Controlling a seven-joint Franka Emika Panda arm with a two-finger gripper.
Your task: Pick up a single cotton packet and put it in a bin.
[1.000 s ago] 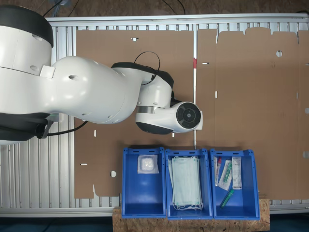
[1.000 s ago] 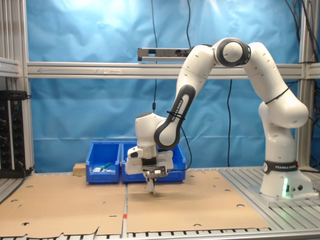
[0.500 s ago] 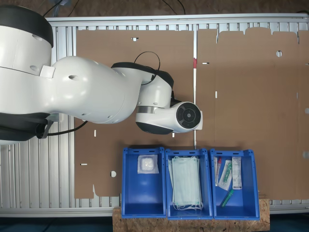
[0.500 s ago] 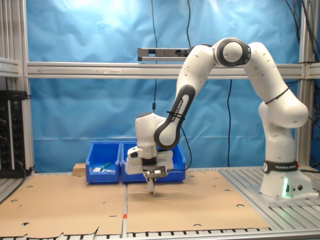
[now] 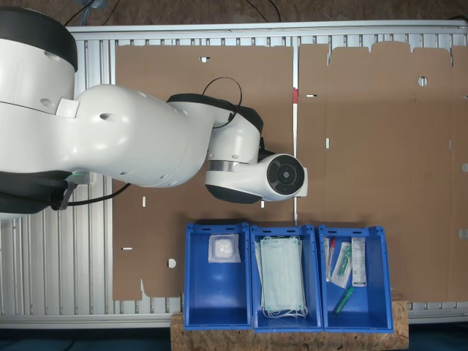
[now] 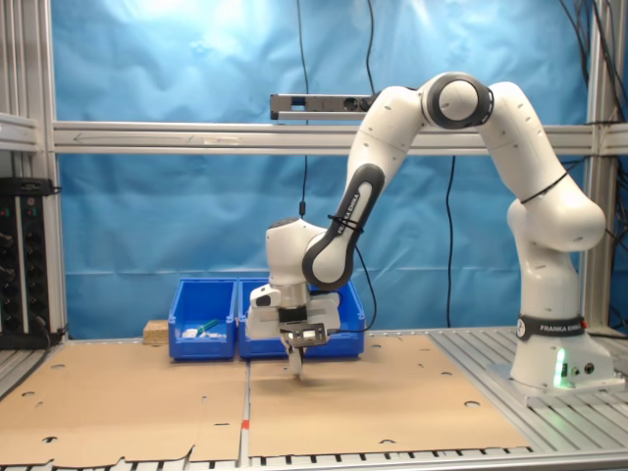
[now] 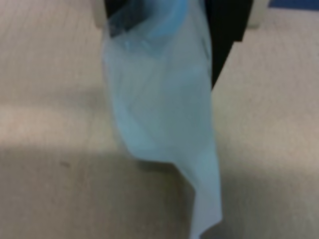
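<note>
Your gripper (image 6: 297, 359) is pinched shut on the cotton packet (image 7: 164, 124), which hangs down from it just above the cardboard sheet (image 6: 373, 397). In the wrist view the packet looks pale and blurry, so you can't make out any print on it. In the first exterior view the arm (image 5: 146, 142) hides the gripper. The bin (image 5: 217, 278) with one white packet (image 5: 224, 249) sits near, beside the mask bin (image 5: 285, 278).

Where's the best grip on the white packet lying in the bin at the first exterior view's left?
Pinch the white packet across its puffy middle, straight down from above: it lies flat and alone, and the bin walls block side approaches. The gripper is shut on a hanging packet, so free it first.
</note>
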